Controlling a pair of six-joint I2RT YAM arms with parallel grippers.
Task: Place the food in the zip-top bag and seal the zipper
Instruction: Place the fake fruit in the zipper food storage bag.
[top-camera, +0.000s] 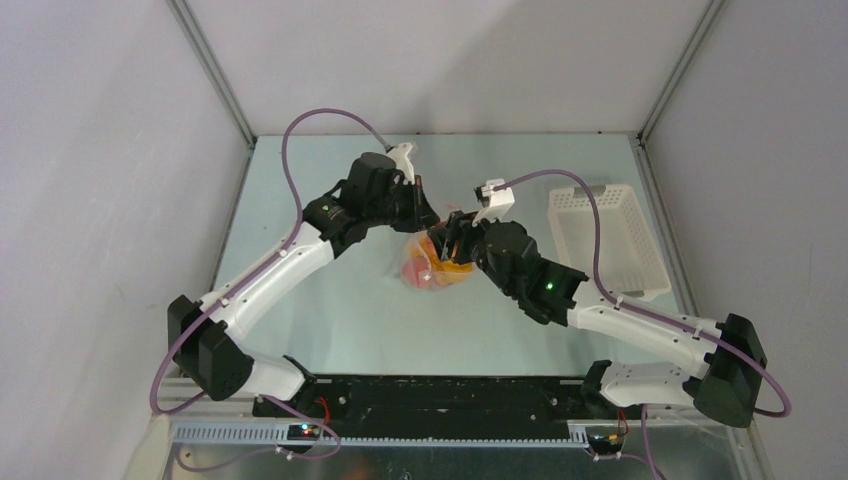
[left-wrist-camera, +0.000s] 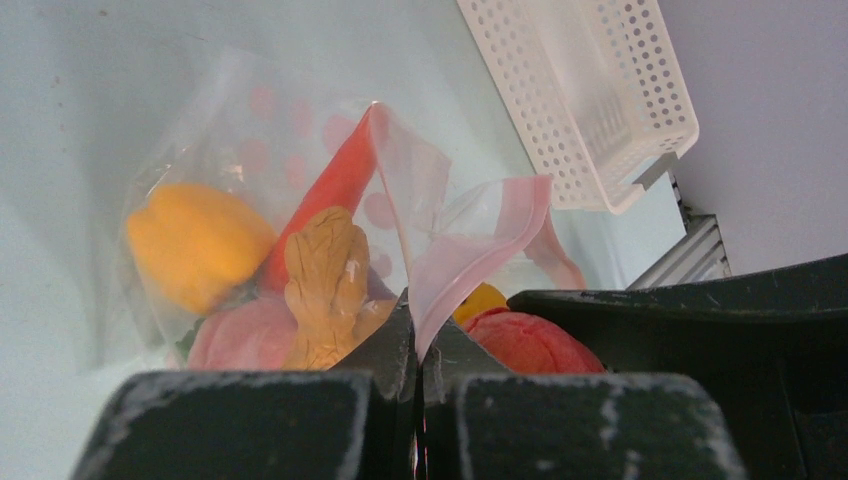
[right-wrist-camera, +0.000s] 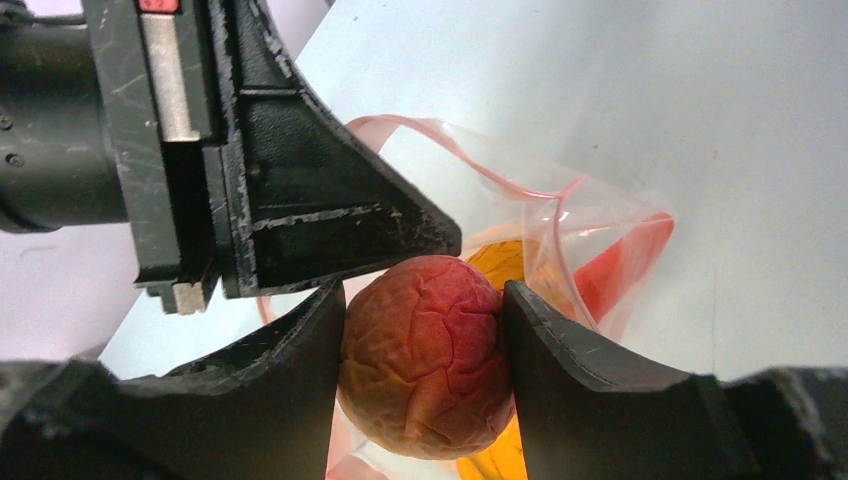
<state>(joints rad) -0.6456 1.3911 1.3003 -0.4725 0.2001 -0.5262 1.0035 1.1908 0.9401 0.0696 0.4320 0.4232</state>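
Two grippers busy: left gripper (left-wrist-camera: 417, 325) pinches the zipper (left-wrist-camera: 480, 235), bag (left-wrist-camera: 200, 150) mouth gaping; right gripper (right-wrist-camera: 422, 298) clamps a red fruit (right-wrist-camera: 425, 375) right at that mouth.

Top view: the left arm (top-camera: 290, 265) starts at the lower left of the frame and reaches up and right toward the centre. The right arm (top-camera: 620, 325) starts at the lower right and reaches up and left. Their wrists meet just above the centre of the frame, with the gripper tips close together.

The left gripper (left-wrist-camera: 420, 325) has its jaws pressed together, pinching the zipper (left-wrist-camera: 480, 240) edge of the zip-top bag (left-wrist-camera: 250, 130). The right gripper (right-wrist-camera: 422, 300) has its jaws partly apart, clamped on either side of a red toy fruit (right-wrist-camera: 425, 375).

Right wrist view: the left gripper's black finger fills the upper left. Its tip lies just above the right gripper's finger at the left of the frame.
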